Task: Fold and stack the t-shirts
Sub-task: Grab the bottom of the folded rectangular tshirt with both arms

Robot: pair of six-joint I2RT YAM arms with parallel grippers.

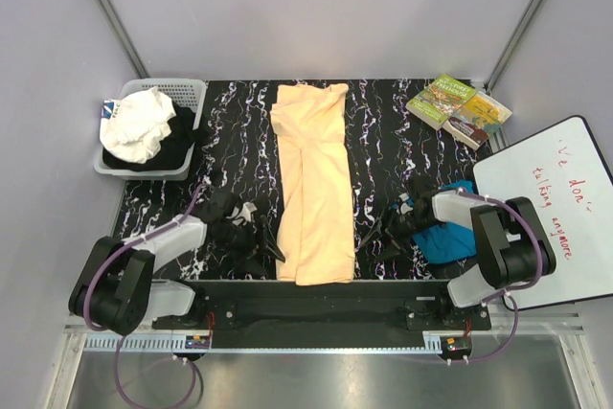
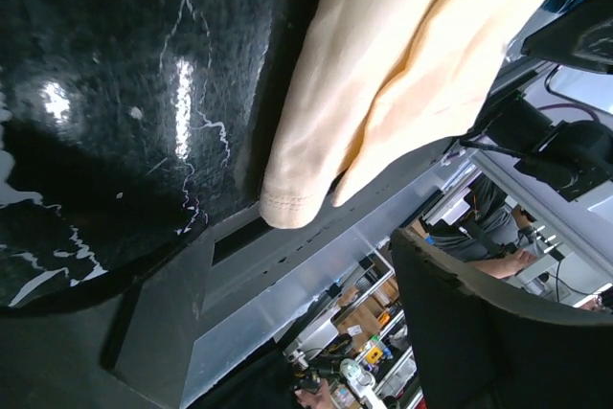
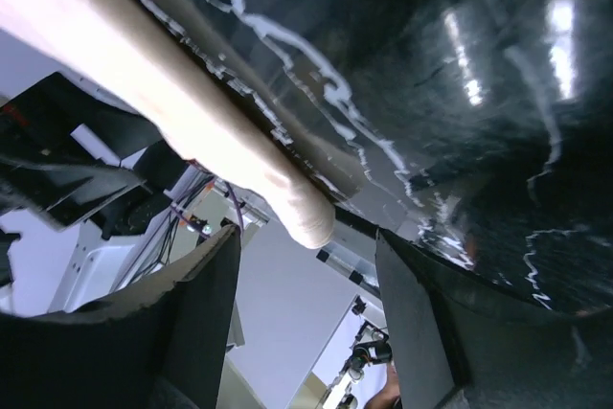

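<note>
We see the peach t-shirt (image 1: pixel 311 189) mid-table (image 1: pixel 383 141), folded into a long strip. Long axis runs near-to-far, wider end toward the back wall. Teal t-shirt (image 1: pixel 450 241) is bunched under the right arm. Left gripper (image 1: pixel 266 237) and right gripper (image 1: pixel 372 234) flank the near end, both spread, empty.

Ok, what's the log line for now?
peach shirt: folded strip, flat | left gripper: open, empty | right gripper: open, empty

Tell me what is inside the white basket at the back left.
The basket holds a crumpled white cloth lying on a black cloth. Anything beneath them is covered.
</note>
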